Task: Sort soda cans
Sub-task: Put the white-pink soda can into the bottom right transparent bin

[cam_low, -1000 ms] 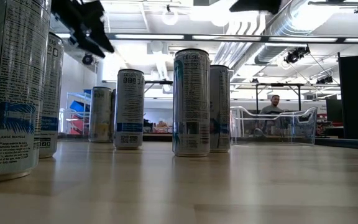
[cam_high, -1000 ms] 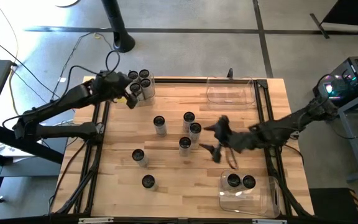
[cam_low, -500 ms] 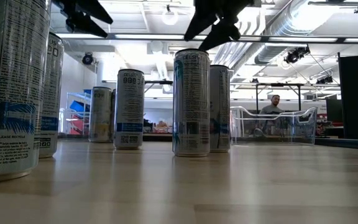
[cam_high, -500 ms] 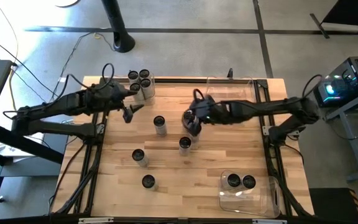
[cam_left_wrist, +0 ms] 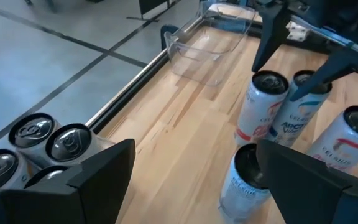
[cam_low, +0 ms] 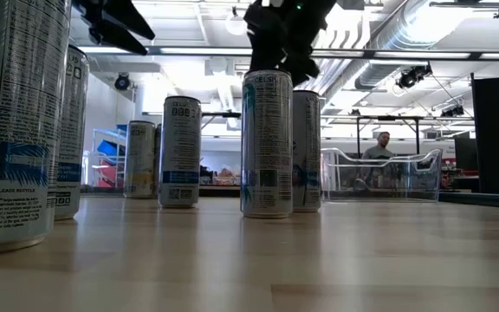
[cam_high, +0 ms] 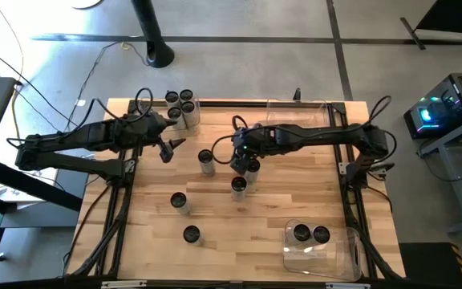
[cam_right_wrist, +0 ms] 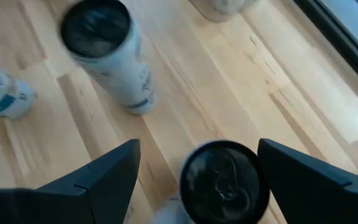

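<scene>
On the near edge of the tabletop (cam_high: 215, 257), a clear bin (cam_high: 339, 255) holds two cans (cam_high: 310, 234). Ahead of it, loose cans (cam_high: 183, 217) stand upright across the middle. The right claw (cam_high: 243, 157) hangs spread over one can (cam_right_wrist: 224, 180) in the central group, its fingers (cam_right_wrist: 107, 177) released on either side of the top, not touching. The left claw (cam_high: 169, 148) hovers released near the far-left corner, beside four cans (cam_high: 180, 107) clustered there. An empty bin (cam_high: 299, 117) sits at the far edge.

"CELSIUS" reads on the soda cans (cam_left_wrist: 261, 106); "PLEASE RECYCLE" on the nearest can (cam_low: 11, 121).
</scene>
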Available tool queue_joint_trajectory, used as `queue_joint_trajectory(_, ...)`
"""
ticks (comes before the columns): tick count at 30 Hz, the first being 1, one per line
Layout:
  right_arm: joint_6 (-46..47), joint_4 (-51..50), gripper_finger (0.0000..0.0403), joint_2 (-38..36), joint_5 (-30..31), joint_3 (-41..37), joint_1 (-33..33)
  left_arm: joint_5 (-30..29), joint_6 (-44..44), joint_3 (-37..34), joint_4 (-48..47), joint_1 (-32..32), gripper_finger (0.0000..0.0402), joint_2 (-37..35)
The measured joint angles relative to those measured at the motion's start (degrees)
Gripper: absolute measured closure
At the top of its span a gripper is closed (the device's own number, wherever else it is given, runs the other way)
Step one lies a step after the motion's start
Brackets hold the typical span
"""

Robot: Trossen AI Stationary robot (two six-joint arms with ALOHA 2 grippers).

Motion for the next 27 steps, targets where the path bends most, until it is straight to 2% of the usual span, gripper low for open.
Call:
queue_joint_trajectory(7, 2.54, -3.94, 0.0082, 0.59, 2.62, -0.43, -0.92, -0.24, -0.05, 0.00, -0.85, 0.02, 0.0071, 0.00)
queue_joint_trajectory(23, 1.39, -5.26, 0.0083, 2.37, -1.36, -1.05, -0.97, -0.31, -0.09, -0.04, -0.93, 0.04, 0.0071, -0.02)
queue_joint_trajectory(27, 0.59, -5.02, 0.0099, 3.31, -1.43, -1.01, -0.99, -0.35, -0.28, -0.06, -1.02, 0.06, 0.0071, 0.14)
